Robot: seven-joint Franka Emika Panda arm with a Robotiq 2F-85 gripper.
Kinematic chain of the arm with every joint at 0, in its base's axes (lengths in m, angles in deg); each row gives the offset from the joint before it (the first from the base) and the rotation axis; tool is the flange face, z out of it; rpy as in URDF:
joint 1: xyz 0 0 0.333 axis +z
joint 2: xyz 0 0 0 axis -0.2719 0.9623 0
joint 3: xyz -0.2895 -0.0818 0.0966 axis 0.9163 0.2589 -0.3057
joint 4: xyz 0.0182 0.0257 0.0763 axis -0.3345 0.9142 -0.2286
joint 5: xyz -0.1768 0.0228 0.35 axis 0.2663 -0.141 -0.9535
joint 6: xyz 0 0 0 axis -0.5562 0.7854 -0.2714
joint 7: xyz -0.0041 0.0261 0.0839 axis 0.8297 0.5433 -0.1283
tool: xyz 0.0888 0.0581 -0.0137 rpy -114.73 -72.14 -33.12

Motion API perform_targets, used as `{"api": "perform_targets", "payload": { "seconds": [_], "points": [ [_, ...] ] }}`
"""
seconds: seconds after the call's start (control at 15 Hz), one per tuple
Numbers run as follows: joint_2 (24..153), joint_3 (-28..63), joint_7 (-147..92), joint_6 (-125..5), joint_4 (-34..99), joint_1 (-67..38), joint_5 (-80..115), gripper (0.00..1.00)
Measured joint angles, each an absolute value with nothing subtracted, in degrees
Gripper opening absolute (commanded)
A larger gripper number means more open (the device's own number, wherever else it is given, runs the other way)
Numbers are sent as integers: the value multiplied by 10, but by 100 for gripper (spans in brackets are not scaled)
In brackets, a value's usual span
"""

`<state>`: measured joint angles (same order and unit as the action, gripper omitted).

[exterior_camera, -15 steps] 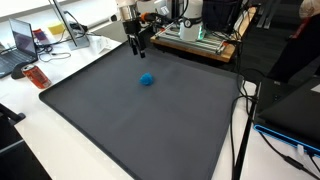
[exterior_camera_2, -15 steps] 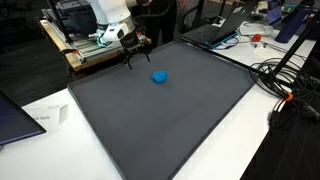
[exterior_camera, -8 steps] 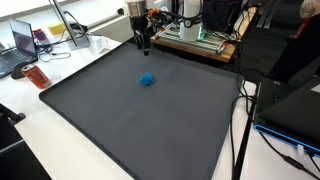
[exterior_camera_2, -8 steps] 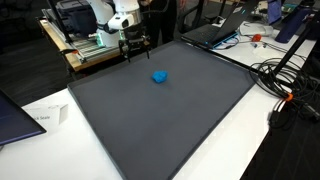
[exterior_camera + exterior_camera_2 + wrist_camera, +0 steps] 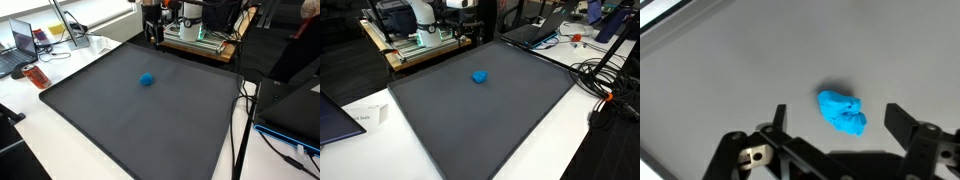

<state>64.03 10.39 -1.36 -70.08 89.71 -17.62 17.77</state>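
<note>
Overhead, the claw [image 5: 154, 37] was held wide and empty above the far edge of the dark mat [image 5: 150, 125]; the crumpled blue wad [image 5: 147, 79] was seen nearer on it, well apart, framed between the fingers [image 5: 908, 128].

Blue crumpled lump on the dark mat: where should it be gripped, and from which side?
Probably from straight above, closing across the middle of the blue lump. It lies low and alone on the flat mat, with no handle standing out; the open gripper hangs apart from it.
</note>
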Motion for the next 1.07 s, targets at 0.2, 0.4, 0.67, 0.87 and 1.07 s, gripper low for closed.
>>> {"api": "perform_targets", "payload": {
  "seconds": [0.2,0.4,0.67,0.87,1.07],
  "points": [
    [627,79,4,-681,887,-167,178,100],
    [626,58,29,-667,874,-163,191,100],
    [631,32,98,-648,856,-162,255,100],
    [643,16,154,-633,840,-160,314,100],
    [663,6,201,-615,819,-149,361,100]
  ]
}}
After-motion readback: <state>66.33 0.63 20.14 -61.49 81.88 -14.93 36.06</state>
